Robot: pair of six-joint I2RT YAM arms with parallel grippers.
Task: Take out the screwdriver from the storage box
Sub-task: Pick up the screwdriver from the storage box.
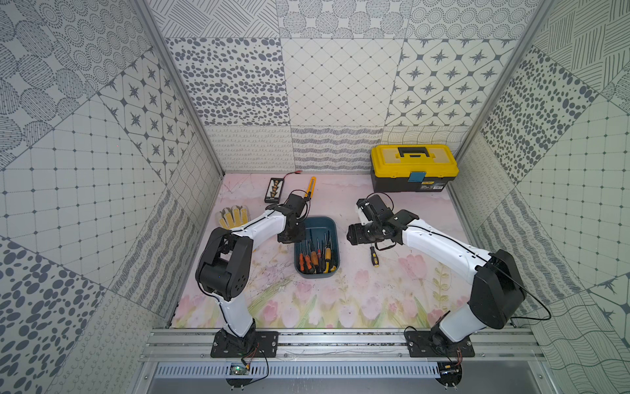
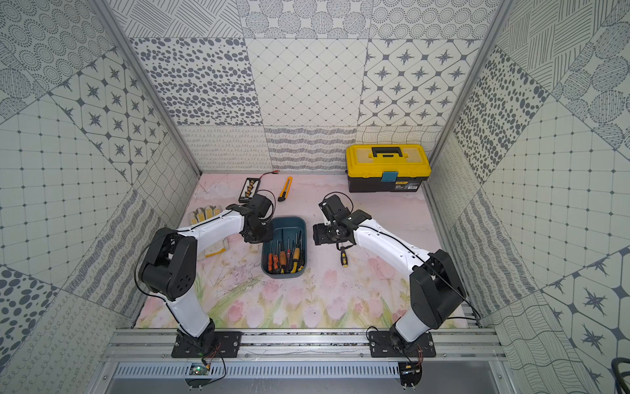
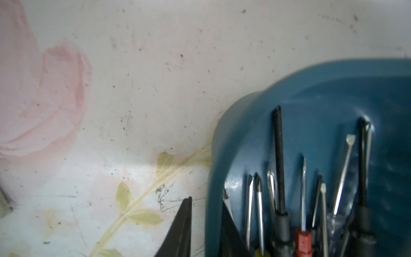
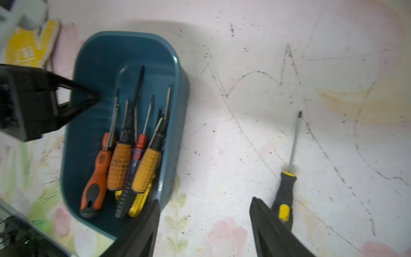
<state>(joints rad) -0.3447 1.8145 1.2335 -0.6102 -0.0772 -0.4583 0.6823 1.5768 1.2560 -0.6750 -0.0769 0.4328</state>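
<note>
While the left fingers pinch the near-left wall of the storage box, the right fingers hang spread over bare table between the box and a black-and-yellow screwdriver already lying outside it. That tool lies just beside the right fingers, shaft pointing away from the robot. Several more screwdrivers remain inside, handles toward the robot.

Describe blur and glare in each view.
Both top views: sharp, evenly lit. Left wrist view: storage box rim smeared, small glare on its inner wall, screwdriver tips soft. Right wrist view: mild blur overall; black-and-yellow screwdriver on the mat stays readable.
</note>
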